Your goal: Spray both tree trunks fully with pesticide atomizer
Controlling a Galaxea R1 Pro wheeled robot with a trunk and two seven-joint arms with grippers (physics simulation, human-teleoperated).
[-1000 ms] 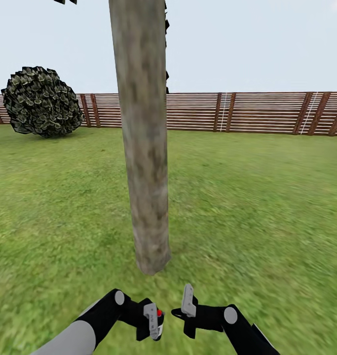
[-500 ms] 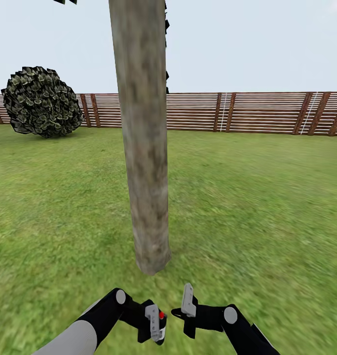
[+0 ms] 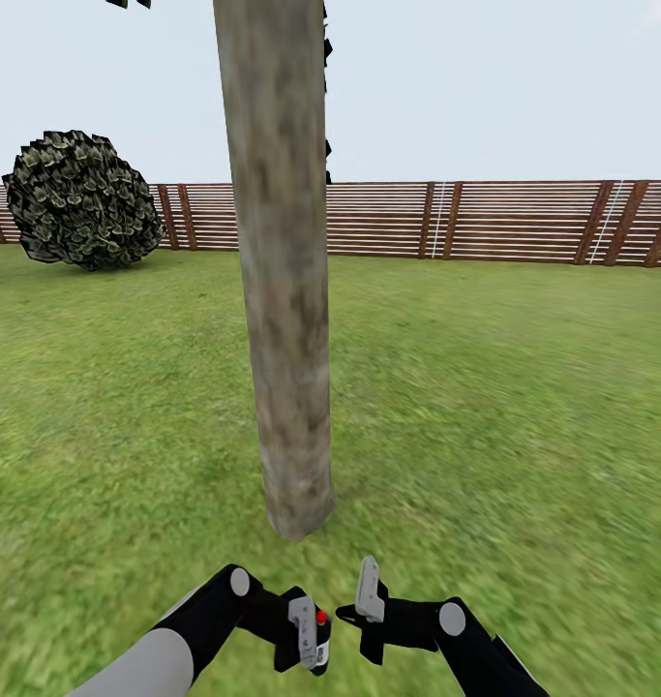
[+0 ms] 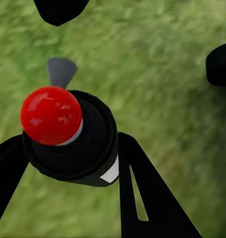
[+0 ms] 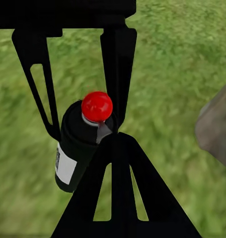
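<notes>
Your left claw [image 3: 306, 634] was clamped on the pesticide atomizer [image 3: 315, 639], a squat black cylinder with a white label patch and a glossy red ball cap. In the left wrist view the atomizer [image 4: 73, 136] sat between two flat black triangular fingers [image 4: 142, 198], touching both, with blurred green grass below it. From the right wrist view you saw the same can [image 5: 80, 144] tilted, its red cap uppermost, held by the left claw [image 5: 83, 119] whose slotted black fingers ran down either side of it.

Your right claw [image 3: 364, 605] hung just beside the left one, apart from the atomizer. The pale grey casing on its wrist stood upright; both black fingers were visible, closed together with their tips meeting.

The tree trunk [image 3: 282, 290] rose directly ahead of both claws, a thick smooth column of mottled grey-brown, branchless, meeting the floor [image 3: 514, 416] of soft, blurry grass. A rounded, dark, scaly-leaved bush [image 3: 83, 198] stood to the left by the brown horizontal-slat fence [image 3: 504, 221].
</notes>
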